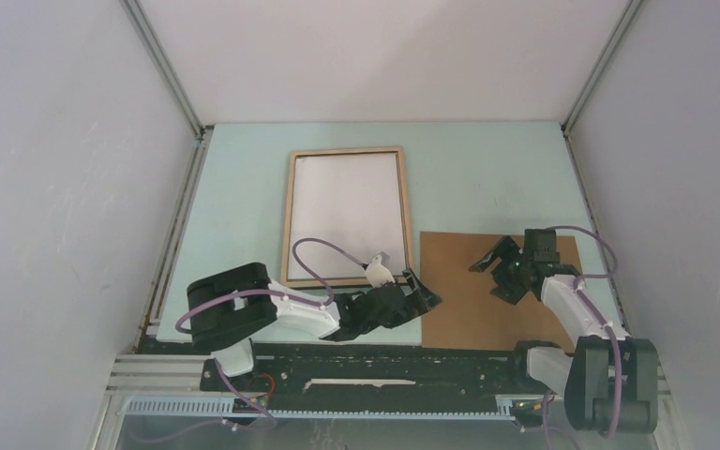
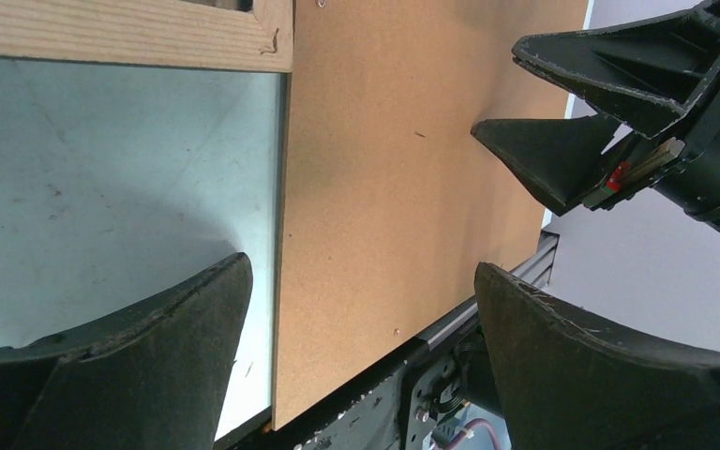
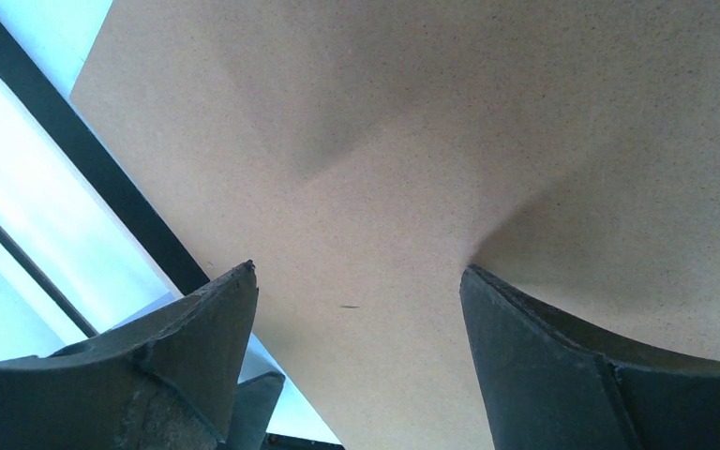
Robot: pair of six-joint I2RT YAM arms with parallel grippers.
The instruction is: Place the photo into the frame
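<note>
The frame (image 1: 286, 220) lies flat at the middle of the table with its light wood rim up, and its inside looks plain whitish. One wooden corner of the frame (image 2: 131, 42) shows in the left wrist view. The photo is out of view as far as I can tell. My left gripper (image 1: 424, 292) (image 2: 361, 309) is open and straddles the left edge of the brown backing board (image 1: 469, 309) (image 2: 384, 187) near its front corner, holding nothing. My right gripper (image 1: 495, 277) (image 3: 356, 281) hangs open just above the board (image 3: 431, 141), also holding nothing.
The board lies right of the frame, and its near edge reaches the black rail (image 1: 384, 356) at the table's front. Grey walls enclose the pale blue table (image 1: 487, 178) on three sides. The two grippers are close together over the board.
</note>
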